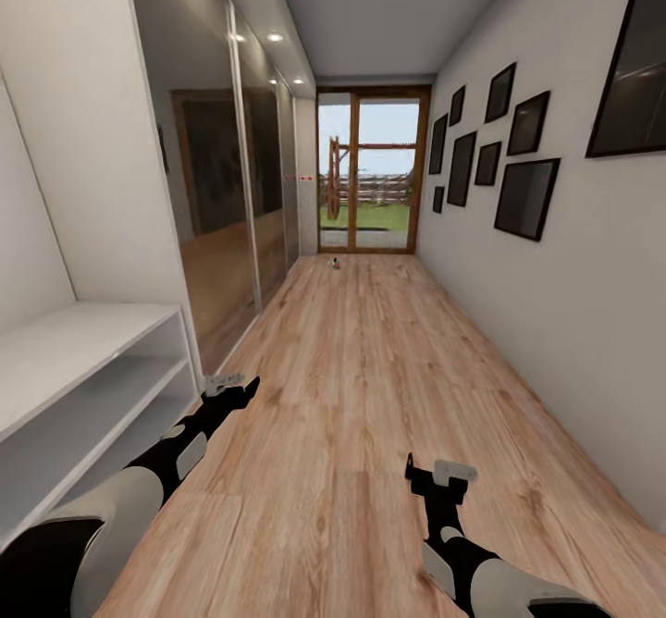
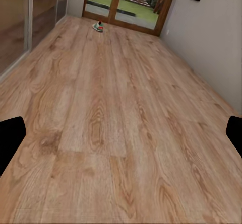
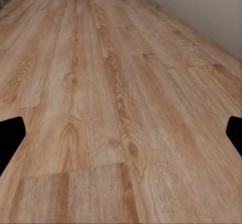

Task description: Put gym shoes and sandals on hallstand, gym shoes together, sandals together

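Wood-grain floor [image 1: 370,396]: head view, long light-brown planks; one gym shoe [image 1: 336,264] tiny, far by the glazed door [image 1: 373,172].
White bench [image 1: 83,377]: near left, flat matte shelves.
Left gripper [image 1: 225,383]: black; left wrist view, fingers [image 2: 11,136] spread, empty; shoe far.
Right gripper [image 1: 442,475]: right wrist view, fingers [image 3: 10,139] apart, empty.

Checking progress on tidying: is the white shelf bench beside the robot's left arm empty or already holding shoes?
Empty, as far as visible: the white shelf bench shows bare shelves. One gym shoe lies far down the corridor floor.
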Available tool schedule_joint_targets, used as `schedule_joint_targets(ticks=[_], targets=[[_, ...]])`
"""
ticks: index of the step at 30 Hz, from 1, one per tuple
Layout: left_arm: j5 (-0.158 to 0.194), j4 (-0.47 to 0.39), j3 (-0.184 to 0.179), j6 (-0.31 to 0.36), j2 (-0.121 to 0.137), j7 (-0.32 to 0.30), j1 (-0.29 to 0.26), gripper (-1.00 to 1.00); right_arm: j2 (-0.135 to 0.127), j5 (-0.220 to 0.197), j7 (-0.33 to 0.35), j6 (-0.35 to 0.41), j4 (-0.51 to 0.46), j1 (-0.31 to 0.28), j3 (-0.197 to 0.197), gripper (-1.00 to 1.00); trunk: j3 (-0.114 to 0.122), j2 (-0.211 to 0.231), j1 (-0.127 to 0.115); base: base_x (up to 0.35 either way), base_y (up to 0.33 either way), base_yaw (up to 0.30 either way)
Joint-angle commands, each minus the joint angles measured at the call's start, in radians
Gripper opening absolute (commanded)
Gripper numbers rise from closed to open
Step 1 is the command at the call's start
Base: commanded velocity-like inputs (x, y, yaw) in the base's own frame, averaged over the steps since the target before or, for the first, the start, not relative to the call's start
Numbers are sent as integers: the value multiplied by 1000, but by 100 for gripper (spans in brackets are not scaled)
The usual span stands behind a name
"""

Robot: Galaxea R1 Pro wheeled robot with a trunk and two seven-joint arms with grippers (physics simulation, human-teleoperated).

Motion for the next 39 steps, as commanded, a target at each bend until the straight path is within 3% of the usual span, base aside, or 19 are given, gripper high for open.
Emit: schedule_joint_targets(ticks=[1, 39], targets=[[6, 2, 3, 0, 0, -8, -1, 100, 0, -3, -1, -3, 1, -1, 0, 100, -1, 0, 0, 346, -93, 0], [6, 2, 3, 0, -1, -8, -1, 100, 0, -2, -1, -3, 1, -1, 0, 100, -1, 0, 0, 346, -101, 0]])
